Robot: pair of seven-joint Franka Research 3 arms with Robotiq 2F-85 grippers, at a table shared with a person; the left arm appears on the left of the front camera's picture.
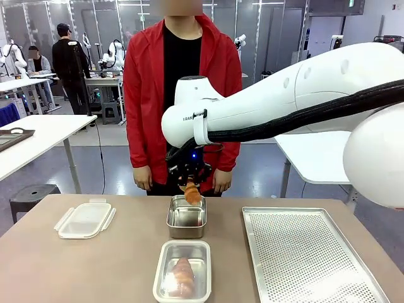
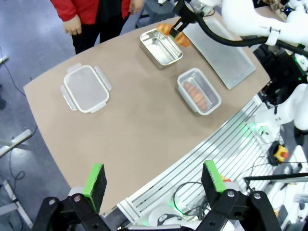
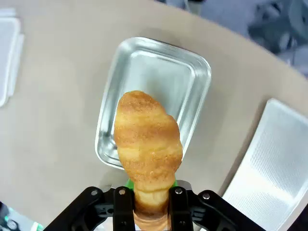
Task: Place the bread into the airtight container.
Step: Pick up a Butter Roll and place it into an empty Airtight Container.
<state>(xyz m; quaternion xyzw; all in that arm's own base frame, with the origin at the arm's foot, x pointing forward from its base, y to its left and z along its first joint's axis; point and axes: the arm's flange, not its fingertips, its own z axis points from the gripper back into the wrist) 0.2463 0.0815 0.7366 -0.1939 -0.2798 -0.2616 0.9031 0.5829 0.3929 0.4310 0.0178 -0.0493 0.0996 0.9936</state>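
Note:
My right gripper (image 1: 190,185) is shut on a golden croissant-shaped bread (image 3: 147,147) and holds it just above the far steel container (image 1: 187,218), which has nothing inside. In the right wrist view the bread hangs over that container (image 3: 192,77). A nearer steel container (image 1: 183,271) holds another bread (image 1: 182,275). My left gripper (image 2: 153,183) stands open high above the table's near edge, with nothing between its green pads (image 2: 96,179). In the left wrist view the right gripper (image 2: 177,32) carries the bread (image 2: 172,34) beside the far container (image 2: 160,47).
A clear plastic lid (image 1: 84,219) with clip flaps lies at the table's left. A perforated metal tray (image 1: 309,255) lies at the right. A person in a red jacket (image 1: 145,95) stands at the far edge, hands (image 1: 142,178) hanging by the table.

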